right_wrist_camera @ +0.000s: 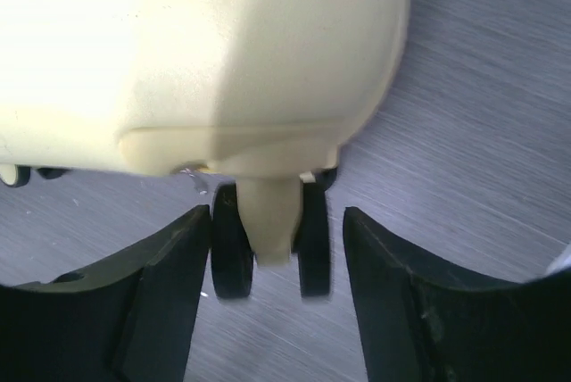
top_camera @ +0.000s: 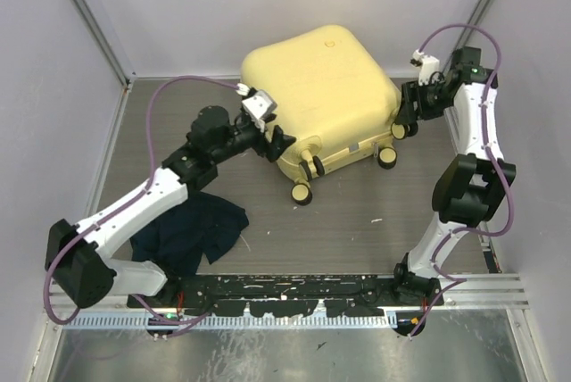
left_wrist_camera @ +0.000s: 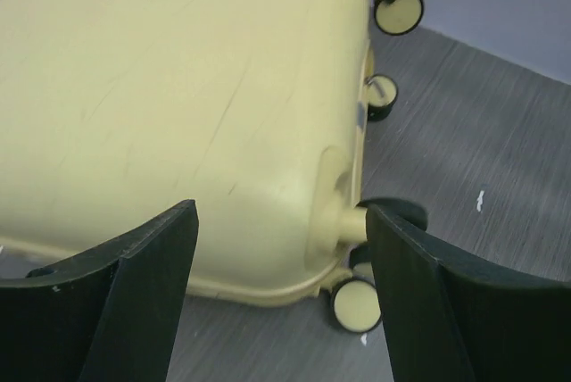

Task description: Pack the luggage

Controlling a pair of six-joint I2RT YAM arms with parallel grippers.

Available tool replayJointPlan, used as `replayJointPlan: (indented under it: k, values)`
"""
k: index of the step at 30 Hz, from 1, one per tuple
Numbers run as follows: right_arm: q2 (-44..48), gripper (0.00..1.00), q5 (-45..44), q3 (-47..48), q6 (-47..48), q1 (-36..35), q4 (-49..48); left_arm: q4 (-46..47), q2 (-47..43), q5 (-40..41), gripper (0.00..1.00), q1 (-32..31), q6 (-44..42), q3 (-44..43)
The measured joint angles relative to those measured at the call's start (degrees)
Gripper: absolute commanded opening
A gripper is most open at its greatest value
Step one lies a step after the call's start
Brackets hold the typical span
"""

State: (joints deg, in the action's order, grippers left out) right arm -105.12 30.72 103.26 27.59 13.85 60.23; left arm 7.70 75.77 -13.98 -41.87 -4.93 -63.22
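Luggage (top_camera: 321, 87) lies shut at the far middle of the tabletop (top_camera: 357, 221), wheels toward me. Left claw (top_camera: 278, 143) gapes wide at its near-left corner, holding nothing. Right claw (top_camera: 401, 118) is partly open, straddling a wheel (right_wrist_camera: 268, 239) w/o clamping it. Navy clothes (top_camera: 196, 230) lie outside (unpacked). Prob. the opening step; next I need purchase on the lid edge.

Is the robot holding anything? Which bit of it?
Nothing is clearly held. The left pincer stands open at the luggage corner. The right pincer straddles a wheel, with a gap at one finger.
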Motion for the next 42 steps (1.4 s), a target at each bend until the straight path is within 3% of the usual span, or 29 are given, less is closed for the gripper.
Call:
replayJointPlan:
  k: [4,7,10,16,27,42]
  values:
    - [-3.3,0.93,1.4,12.5,-0.9,3.3,5.6,-6.3,-3.8,-3.4,0.83,7.2,3.3,2.0]
    - [-6.8,0.93,4.6,25.0,-5.3,5.2,4.0,-9.7,-4.8,-6.4,0.90,11.8,5.1,2.4]
    - [-9.1,0.83,7.6,30.5,-13.0,6.0,-1.8,-12.7,-4.8,-8.1,0.97,15.4,6.0,2.5]
    - [-16.5,0.75,7.8,29.2,-24.8,4.0,-16.3,-16.8,-4.9,-7.8,0.98,19.9,6.7,2.6]
    - [-37.1,0.74,7.1,28.7,-29.4,0.1,-32.9,-22.6,-8.5,-7.8,0.98,28.3,6.8,3.0]
    - [-43.2,0.74,15.1,25.7,-34.0,-4.6,-55.2,-28.6,-8.5,-9.0,0.97,40.6,5.9,3.0]
